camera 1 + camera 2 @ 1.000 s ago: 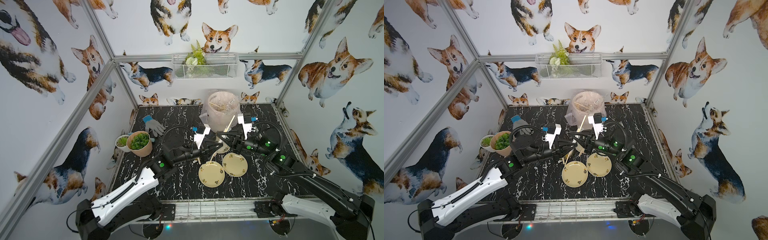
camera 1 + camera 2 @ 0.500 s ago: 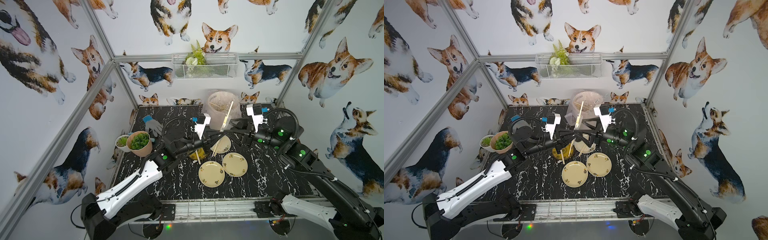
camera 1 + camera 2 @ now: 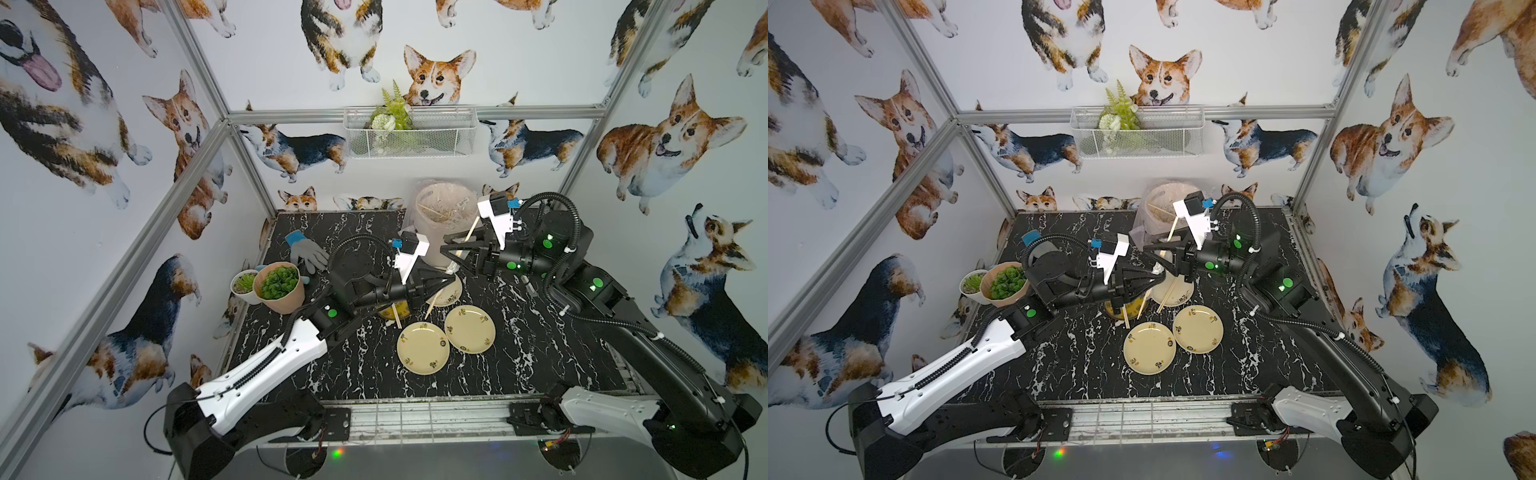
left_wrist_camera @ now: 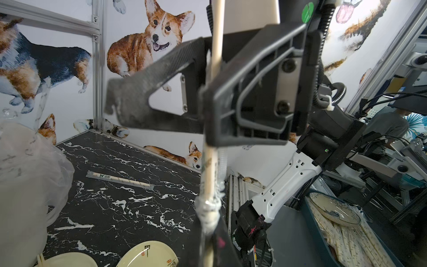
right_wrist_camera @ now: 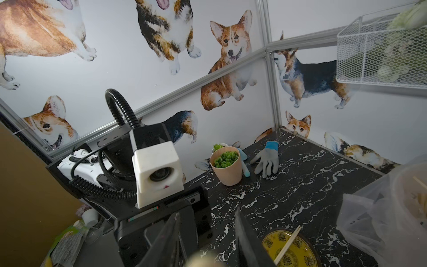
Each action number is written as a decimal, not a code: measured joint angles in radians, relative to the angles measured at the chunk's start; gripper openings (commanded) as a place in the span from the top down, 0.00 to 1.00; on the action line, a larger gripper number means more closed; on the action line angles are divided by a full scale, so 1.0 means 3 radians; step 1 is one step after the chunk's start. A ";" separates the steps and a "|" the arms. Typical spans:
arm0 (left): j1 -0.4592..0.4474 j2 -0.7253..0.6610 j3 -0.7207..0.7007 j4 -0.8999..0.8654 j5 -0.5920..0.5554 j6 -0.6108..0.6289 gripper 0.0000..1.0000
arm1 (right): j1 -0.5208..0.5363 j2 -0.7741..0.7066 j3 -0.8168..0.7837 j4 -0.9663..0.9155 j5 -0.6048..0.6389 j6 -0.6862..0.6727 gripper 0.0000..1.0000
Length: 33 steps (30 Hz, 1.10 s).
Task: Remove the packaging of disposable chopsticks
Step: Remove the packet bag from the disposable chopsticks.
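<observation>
A pair of disposable chopsticks (image 3: 471, 231) (image 4: 216, 34) stands tilted between my two grippers, over the plates. My left gripper (image 3: 451, 279) (image 4: 209, 219) is shut round its middle, where the clear packaging (image 4: 208, 207) is bunched and crinkled round the sticks. The right gripper (image 3: 443, 244) (image 5: 206, 212) straddles the pair higher up. Its jaws stand apart on both sides of the sticks, without pressing them. A blurred stick end (image 5: 200, 261) shows between its jaws. Another wrapped pair (image 4: 120, 179) lies flat on the table.
Two cream plates (image 3: 422, 348) (image 3: 469, 328) lie in front. A white plate (image 3: 453, 295) and a yellow bowl (image 5: 298, 252) hold bare sticks. A lined bin (image 3: 444, 208) stands behind, two plant pots (image 3: 278, 286) and a glove (image 3: 307, 253) to the left.
The right gripper has drawn back toward the bin and its jaws have come apart from shut. The left gripper stayed shut and shifted slightly toward the back with the chopsticks.
</observation>
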 measured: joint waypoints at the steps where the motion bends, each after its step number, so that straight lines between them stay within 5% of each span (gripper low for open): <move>1: 0.0000 -0.0003 0.0010 0.0003 0.0005 0.0001 1.00 | 0.0000 0.0005 -0.0005 0.0000 -0.0033 0.0001 0.86; 3: 0.0000 -0.0003 0.0018 0.0004 -0.0013 -0.0003 1.00 | 0.0000 0.0008 -0.0023 0.0009 -0.0128 0.0029 1.00; 7: 0.0000 0.0000 0.0017 0.0025 0.0003 -0.0020 1.00 | -0.0003 0.0008 -0.0020 0.0025 -0.0223 0.0066 1.00; 9: 0.0000 -0.0011 0.0001 0.0036 -0.0034 -0.0042 0.91 | -0.0014 0.0001 -0.0019 0.0025 -0.0203 0.0086 1.00; 10: -0.0003 -0.0022 -0.0008 0.0041 -0.0056 -0.0058 0.79 | -0.0014 -0.0005 -0.0019 0.0020 -0.0170 0.0089 1.00; 13: -0.0004 -0.0095 -0.0067 0.0062 -0.0151 -0.0067 0.20 | -0.0064 -0.0050 -0.0009 -0.0003 -0.0088 0.0111 1.00; 14: 0.0001 -0.0144 -0.0098 0.0050 -0.0211 -0.0093 0.13 | -0.0107 -0.0079 0.0006 -0.0006 -0.0022 0.0111 1.00; 16: 0.0004 -0.0280 -0.0182 -0.0009 -0.0337 -0.0099 0.19 | -0.0186 -0.0135 0.0034 0.0000 0.0118 0.0122 1.00; 18: 0.0001 -0.0464 -0.0295 -0.0154 -0.0519 -0.0067 0.38 | -0.0230 -0.0174 0.0034 -0.0005 0.0169 0.0139 1.00; 21: 0.0004 -0.0782 -0.0548 -0.0430 -0.0882 0.0033 0.99 | -0.0331 -0.0224 0.0047 -0.0029 0.0309 0.0173 1.00; 24: 0.0004 -0.0945 -0.0746 -0.0743 -0.1127 0.0177 1.00 | -0.0348 -0.0229 0.0058 -0.0031 0.0366 0.0178 1.00; 33: 0.0006 -0.0769 -0.0768 -0.1062 -0.0903 0.0529 1.00 | -0.0334 -0.0023 0.0146 0.0245 -0.0169 0.0464 1.00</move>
